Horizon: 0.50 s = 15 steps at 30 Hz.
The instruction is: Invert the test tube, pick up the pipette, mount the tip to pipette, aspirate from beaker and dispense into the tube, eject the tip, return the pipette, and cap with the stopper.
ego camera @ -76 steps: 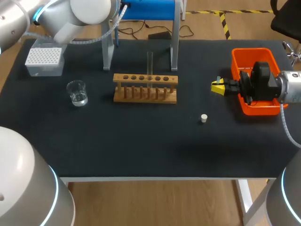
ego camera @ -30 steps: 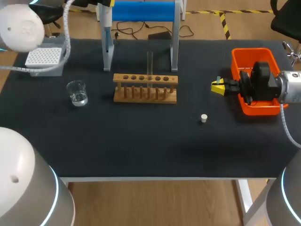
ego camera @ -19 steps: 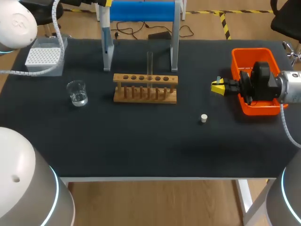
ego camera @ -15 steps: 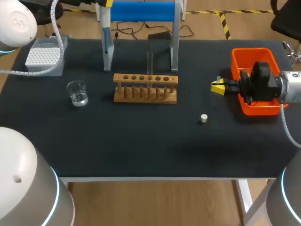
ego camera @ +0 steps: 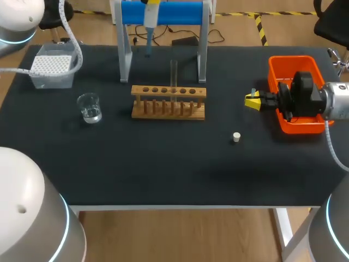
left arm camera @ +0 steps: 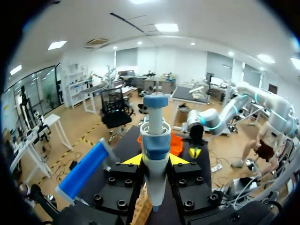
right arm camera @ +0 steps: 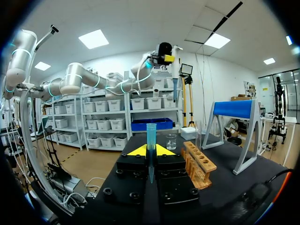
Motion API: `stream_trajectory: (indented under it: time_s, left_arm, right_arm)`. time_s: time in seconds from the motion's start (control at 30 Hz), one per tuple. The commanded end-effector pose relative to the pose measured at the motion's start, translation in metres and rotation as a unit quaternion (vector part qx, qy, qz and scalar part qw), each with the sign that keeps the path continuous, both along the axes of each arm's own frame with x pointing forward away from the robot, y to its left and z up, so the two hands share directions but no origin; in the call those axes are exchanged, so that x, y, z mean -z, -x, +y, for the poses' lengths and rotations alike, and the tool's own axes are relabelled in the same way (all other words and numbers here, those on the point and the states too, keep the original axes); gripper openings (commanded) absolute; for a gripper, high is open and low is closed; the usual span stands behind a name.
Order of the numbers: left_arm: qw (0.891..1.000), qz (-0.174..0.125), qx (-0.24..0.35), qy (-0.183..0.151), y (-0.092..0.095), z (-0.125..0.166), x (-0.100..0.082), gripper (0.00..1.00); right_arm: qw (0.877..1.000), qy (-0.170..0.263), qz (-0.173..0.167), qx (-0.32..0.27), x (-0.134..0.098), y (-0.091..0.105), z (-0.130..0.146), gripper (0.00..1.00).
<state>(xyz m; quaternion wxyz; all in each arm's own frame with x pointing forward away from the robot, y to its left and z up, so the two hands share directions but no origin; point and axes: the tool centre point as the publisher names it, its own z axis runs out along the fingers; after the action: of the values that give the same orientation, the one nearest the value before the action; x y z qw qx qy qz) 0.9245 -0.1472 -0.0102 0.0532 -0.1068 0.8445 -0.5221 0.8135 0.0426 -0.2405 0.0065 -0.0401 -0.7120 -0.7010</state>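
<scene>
My left gripper (left arm camera: pixel 156 161) is shut on the white and blue pipette (left arm camera: pixel 155 140). In the head view the pipette (ego camera: pixel 148 24) hangs at the far edge, in front of the blue-barred stand (ego camera: pixel 182 12). A clear test tube (ego camera: pixel 174 72) stands upright in the wooden rack (ego camera: pixel 169 102). The beaker (ego camera: pixel 89 107) with liquid is left of the rack, and the tip box (ego camera: pixel 52 68) sits at the far left. My right gripper (ego camera: pixel 253 101) hovers beside the orange bin, shut on a bluish pipette tip (right arm camera: pixel 150 138). The white stopper (ego camera: pixel 236 137) lies on the mat.
An orange bin (ego camera: pixel 281 65) sits at the right edge under my right wrist. The stand's grey legs (ego camera: pixel 202 52) rise behind the rack. From the right wrist, the rack (right arm camera: pixel 200 163) and beaker (right arm camera: pixel 171 141) lie ahead of the fingers.
My left arm has carried the pipette to the right, from the stand's left leg to in front of the blue bar. The right arm has stayed still.
</scene>
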Motion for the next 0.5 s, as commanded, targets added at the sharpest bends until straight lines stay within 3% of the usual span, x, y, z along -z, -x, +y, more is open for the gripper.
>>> stream_trajectory:
  time_s: [0.03, 0.2, 0.3, 0.5]
  left_arm:
    - [1.000, -0.007, 0.026, 0.003, 0.010, -0.012, -0.005, 0.00]
    - [0.998, -0.032, 0.051, 0.016, 0.024, -0.020, -0.003, 0.00]
    - [0.995, -0.058, 0.063, 0.052, 0.030, -0.018, 0.002, 0.00]
    - [0.992, -0.063, 0.099, 0.047, 0.031, -0.017, 0.009, 0.00]
  right_arm:
    - [1.000, 0.000, -0.001, 0.001, 0.000, 0.001, 0.000, 0.00]
    - [1.000, 0.000, -0.001, 0.001, 0.000, 0.001, 0.000, 0.00]
    - [1.000, 0.000, -0.001, 0.001, 0.000, 0.001, 0.000, 0.00]
    - [1.000, 0.000, -0.001, 0.001, 0.000, 0.001, 0.000, 0.00]
